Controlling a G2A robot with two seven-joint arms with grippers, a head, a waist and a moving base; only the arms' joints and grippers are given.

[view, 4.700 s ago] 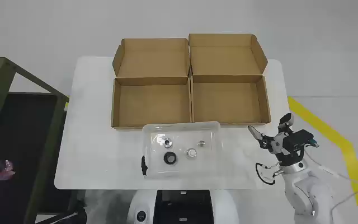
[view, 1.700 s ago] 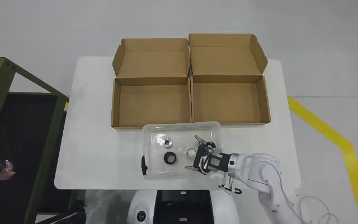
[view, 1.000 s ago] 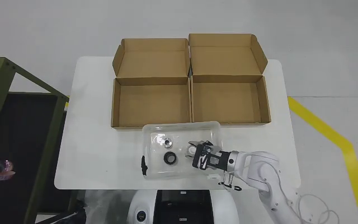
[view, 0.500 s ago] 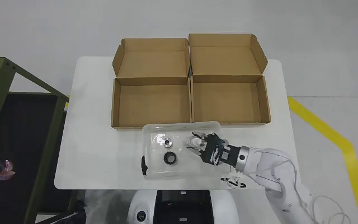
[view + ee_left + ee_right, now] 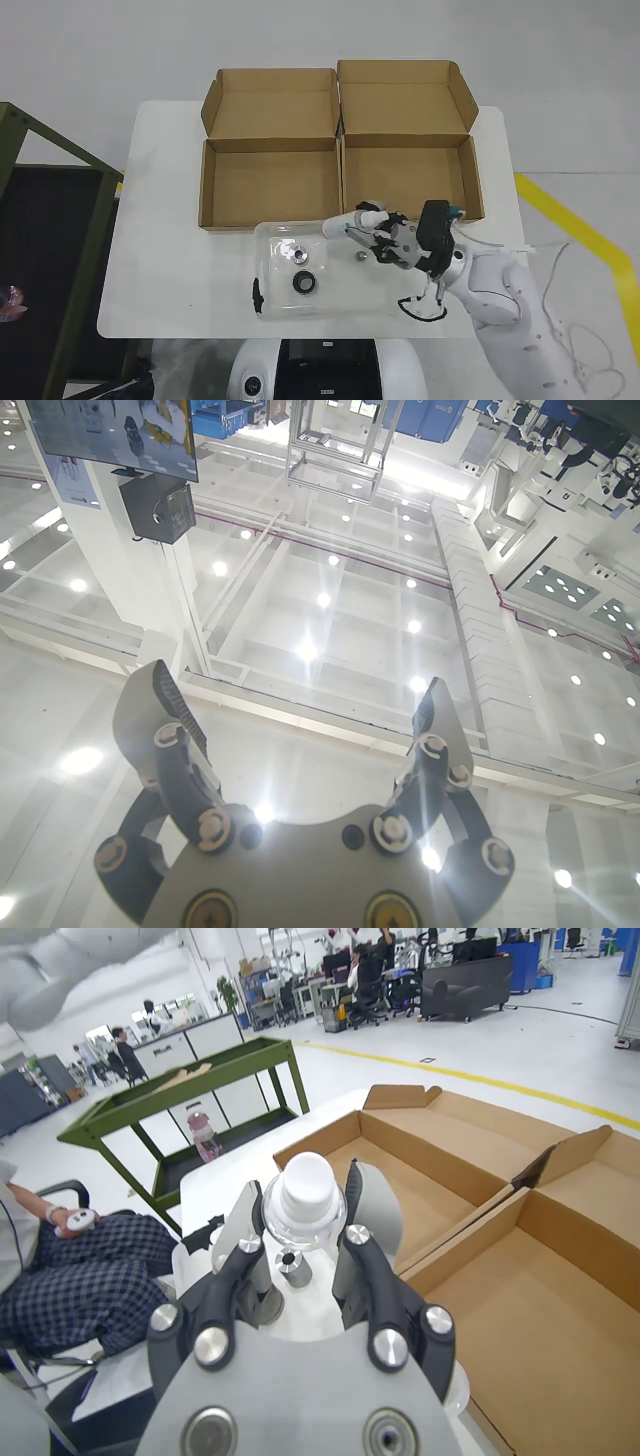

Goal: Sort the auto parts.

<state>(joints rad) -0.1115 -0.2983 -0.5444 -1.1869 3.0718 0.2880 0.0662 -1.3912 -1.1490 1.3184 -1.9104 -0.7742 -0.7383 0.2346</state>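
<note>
While the right gripper [image 5: 303,1195] clamps the white-capped part [image 5: 306,1175] above the clear tray's [image 5: 340,300] far right corner, a black ring [image 5: 304,283], a silver part [image 5: 291,251] and a small metal cylinder [image 5: 359,256] lie in the tray. The left cardboard box [image 5: 270,187] and right cardboard box [image 5: 405,183] stand open just behind the tray. The left gripper [image 5: 296,679] is spread wide, holding nothing. Since the earlier frame, the right gripper has lifted the white-capped part out of the tray.

Front walls of cardboard boxes [image 5: 270,188] just beyond clear tray [image 5: 340,300]
</note>
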